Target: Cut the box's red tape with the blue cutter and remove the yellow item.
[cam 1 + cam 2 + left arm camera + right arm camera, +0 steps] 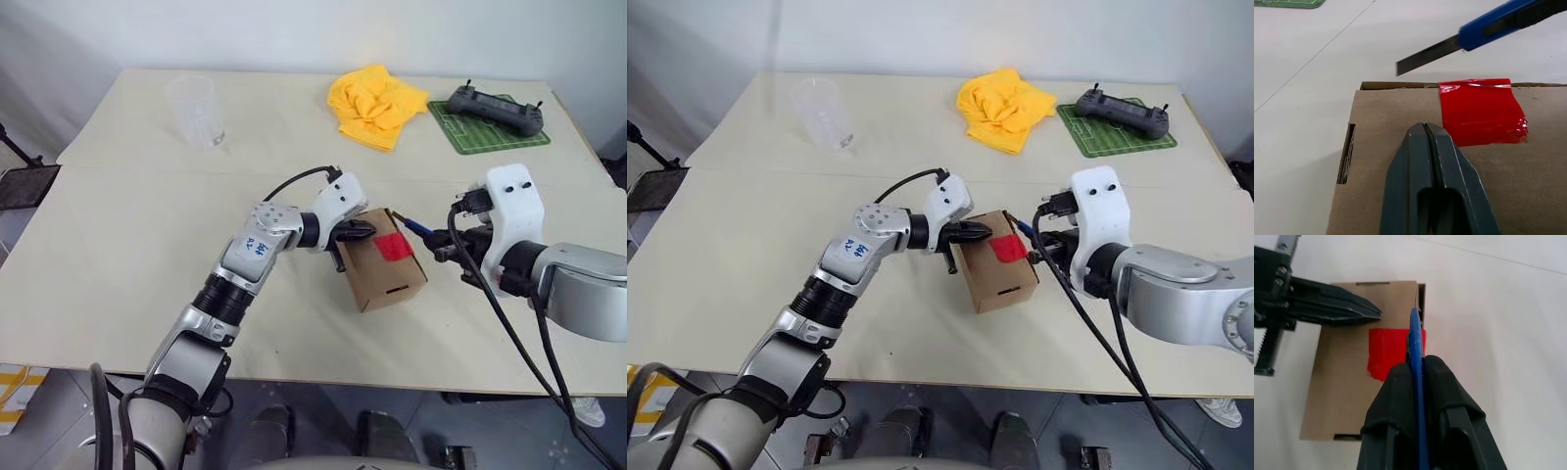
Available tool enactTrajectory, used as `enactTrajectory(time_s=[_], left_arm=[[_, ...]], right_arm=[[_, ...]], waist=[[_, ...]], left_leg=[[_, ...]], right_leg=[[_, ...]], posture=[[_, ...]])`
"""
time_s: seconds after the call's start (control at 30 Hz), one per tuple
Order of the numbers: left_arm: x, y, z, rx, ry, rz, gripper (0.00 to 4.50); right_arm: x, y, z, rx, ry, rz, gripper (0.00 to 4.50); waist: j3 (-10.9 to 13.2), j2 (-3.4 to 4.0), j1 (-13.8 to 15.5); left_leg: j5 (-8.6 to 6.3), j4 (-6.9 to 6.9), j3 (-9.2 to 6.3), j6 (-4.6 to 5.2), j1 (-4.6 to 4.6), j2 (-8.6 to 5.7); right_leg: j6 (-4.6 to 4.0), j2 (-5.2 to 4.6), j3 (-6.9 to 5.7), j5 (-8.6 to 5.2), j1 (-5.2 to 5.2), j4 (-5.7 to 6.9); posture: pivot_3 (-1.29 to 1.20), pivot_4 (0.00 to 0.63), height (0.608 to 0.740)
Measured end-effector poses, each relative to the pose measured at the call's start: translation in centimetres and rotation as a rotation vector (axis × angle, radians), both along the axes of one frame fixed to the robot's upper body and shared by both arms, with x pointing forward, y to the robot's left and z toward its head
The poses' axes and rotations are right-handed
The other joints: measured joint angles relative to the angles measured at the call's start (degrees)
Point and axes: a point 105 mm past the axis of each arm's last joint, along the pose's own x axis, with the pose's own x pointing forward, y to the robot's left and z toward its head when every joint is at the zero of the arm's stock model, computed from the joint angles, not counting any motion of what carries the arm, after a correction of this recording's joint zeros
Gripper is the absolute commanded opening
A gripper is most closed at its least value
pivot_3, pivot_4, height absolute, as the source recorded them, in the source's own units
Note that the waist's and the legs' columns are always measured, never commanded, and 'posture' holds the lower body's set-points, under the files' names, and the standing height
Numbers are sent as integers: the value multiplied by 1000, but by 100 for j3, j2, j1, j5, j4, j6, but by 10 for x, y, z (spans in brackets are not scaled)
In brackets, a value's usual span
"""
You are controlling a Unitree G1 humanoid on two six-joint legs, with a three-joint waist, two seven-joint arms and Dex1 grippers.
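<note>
The box (377,274), brown cardboard, lies mid-table with the red tape (395,247) folded over its top edge. My left gripper (368,232) is shut, and its fingertips (1423,129) rest on the box's top face beside the red tape (1481,112). My right gripper (1418,364) is shut on the blue cutter (1415,340). The cutter's bare blade (1427,56) hangs just past the taped edge, a small gap from the cardboard. The yellow item is in view.
At the back lie a crumpled yellow cloth (374,103), a clear plastic cup (196,110) and a black controller (495,108) on a green mat (470,137). A seam crosses the table (118,255) behind the box.
</note>
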Motion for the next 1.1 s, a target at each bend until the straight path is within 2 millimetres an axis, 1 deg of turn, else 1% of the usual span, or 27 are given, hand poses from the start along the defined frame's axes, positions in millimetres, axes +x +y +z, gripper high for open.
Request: enactTrajectory(time_s=[0.17, 0.4, 0.47, 0.83, 0.93, 1.1], left_arm=[[0, 0, 0, 0, 0, -1, 0], [-1, -1, 0, 1, 0, -6, 0], [-2, -1, 0, 4, 1, -11, 0], [-5, -3, -1, 8, 3, -19, 0], [-5, -3, -1, 11, 2, -18, 0], [-5, -7, -2, 42, -17, -22, 0]], right_arm=[[3, 2, -5, 9, 16, 2, 90], [13, -6, -9, 2, 13, -42, 90], [14, -6, -11, 3, 14, -39, 90], [11, -4, -23, 16, 63, -28, 90], [9, -3, -22, 19, 87, -26, 90], [10, -2, -23, 30, 99, -27, 90]], waist=[[0, 0, 0], [0, 0, -1], [0, 0, -1], [0, 0, -2], [0, 0, -4], [0, 0, -5]], left_leg=[[0, 1, 0, 0, -1, -4], [0, 1, 0, 1, -1, -6], [0, 1, 0, 1, -1, -6], [0, 3, 0, 1, -1, -7], [0, 3, -1, 0, -1, -5], [0, 4, 1, 0, 0, -8]], right_leg=[[0, 0, 0, 0, -2, 2], [0, 0, 0, 0, -4, 7], [0, 0, 0, 0, -4, 8], [0, 0, 1, 0, -4, 12], [0, 0, 0, 0, -4, 12], [0, 0, 0, 0, -4, 14]], posture=[[0, 150, 740], [0, 150, 740], [0, 150, 740], [0, 150, 740], [0, 150, 740], [0, 150, 740]])
